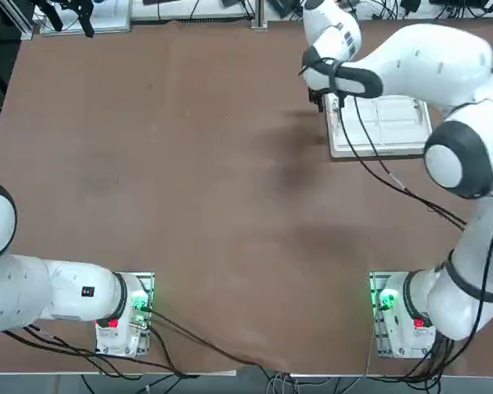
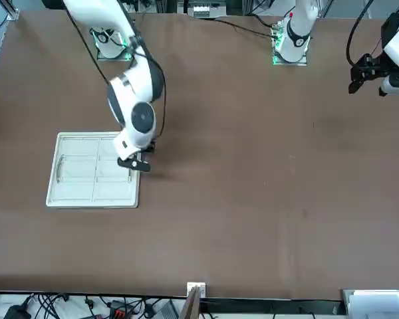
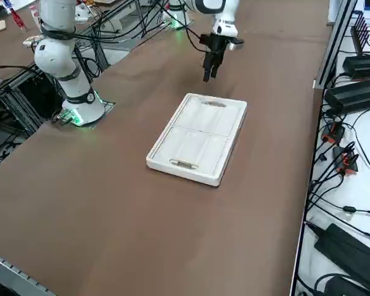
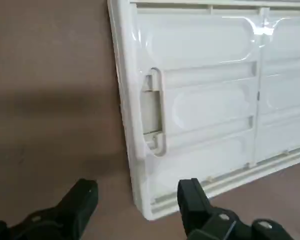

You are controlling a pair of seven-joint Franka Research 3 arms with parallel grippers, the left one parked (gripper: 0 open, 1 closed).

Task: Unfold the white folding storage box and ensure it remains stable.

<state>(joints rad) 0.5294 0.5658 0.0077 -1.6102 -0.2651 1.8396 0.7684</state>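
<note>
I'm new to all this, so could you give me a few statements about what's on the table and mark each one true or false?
1. The white folding storage box lies folded flat on the table. True.
2. The box's side panels stand upright. False: they are folded down inside the rim.
3. The right gripper is clamped on the box's rim. False: its fingers are apart, near one end of the box, holding nothing.
4. The box has an oval handle hole near each of two opposite ends. True.
5. The box lies at the middle of the table. False: it is over on the robot's right side.
</note>
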